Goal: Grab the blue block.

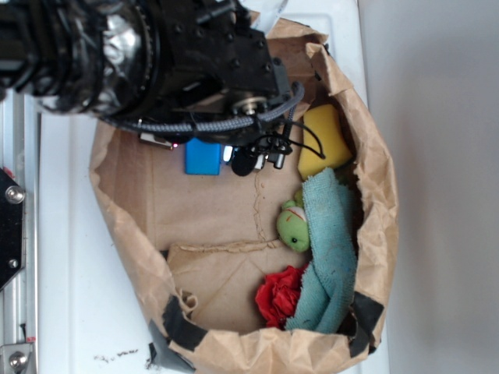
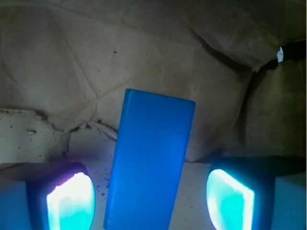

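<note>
Wrist view places the blue block (image 2: 151, 160) flat on the crumpled brown paper, lying lengthwise between the two glowing pads (image 2: 71, 200) of the claw (image 2: 149, 201). We see the claw spread wide, with a clear gap of paper showing on each side of the block; neither pad touches it. The block runs slightly tilted, its near end passing out of the lower edge of the frame.

Exterior view shows us the same block (image 1: 203, 157) on the floor of an open paper bag (image 1: 117, 179) that rests on a white table (image 1: 66, 234). The black arm (image 1: 156, 54) hangs over the upper part of the bag and covers one edge of the block.

We note other items along the far side of the bag, well apart from the block: a yellow sponge (image 1: 323, 140), a teal towel (image 1: 327, 249), a green toy (image 1: 293, 226) touching the towel, and a red item (image 1: 279, 294) just beside the towel's lower end.
</note>
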You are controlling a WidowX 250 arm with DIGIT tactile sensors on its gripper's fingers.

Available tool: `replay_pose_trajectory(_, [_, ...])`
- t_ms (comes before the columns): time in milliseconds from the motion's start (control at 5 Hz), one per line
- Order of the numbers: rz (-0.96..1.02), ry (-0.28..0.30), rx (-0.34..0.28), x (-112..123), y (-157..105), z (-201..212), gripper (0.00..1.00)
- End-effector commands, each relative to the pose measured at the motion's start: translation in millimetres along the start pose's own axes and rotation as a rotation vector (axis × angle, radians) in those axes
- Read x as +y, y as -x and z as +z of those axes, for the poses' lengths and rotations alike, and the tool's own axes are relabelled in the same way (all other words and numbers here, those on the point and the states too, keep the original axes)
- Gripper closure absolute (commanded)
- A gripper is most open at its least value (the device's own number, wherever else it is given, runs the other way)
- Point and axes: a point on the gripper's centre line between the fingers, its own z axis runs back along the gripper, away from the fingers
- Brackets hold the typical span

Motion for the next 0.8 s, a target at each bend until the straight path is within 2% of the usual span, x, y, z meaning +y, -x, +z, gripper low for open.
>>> replay_pose_trajectory(0, [0.009, 0.126, -0.013, 1, -11, -6, 0.0])
replay_pose_trajectory(200, [0.002, 0.154, -0.04, -2, -8, -12, 0.0])
replay_pose_trajectory(600, [-0.025, 0.166, -0.078, -5, -7, -18, 0.0])
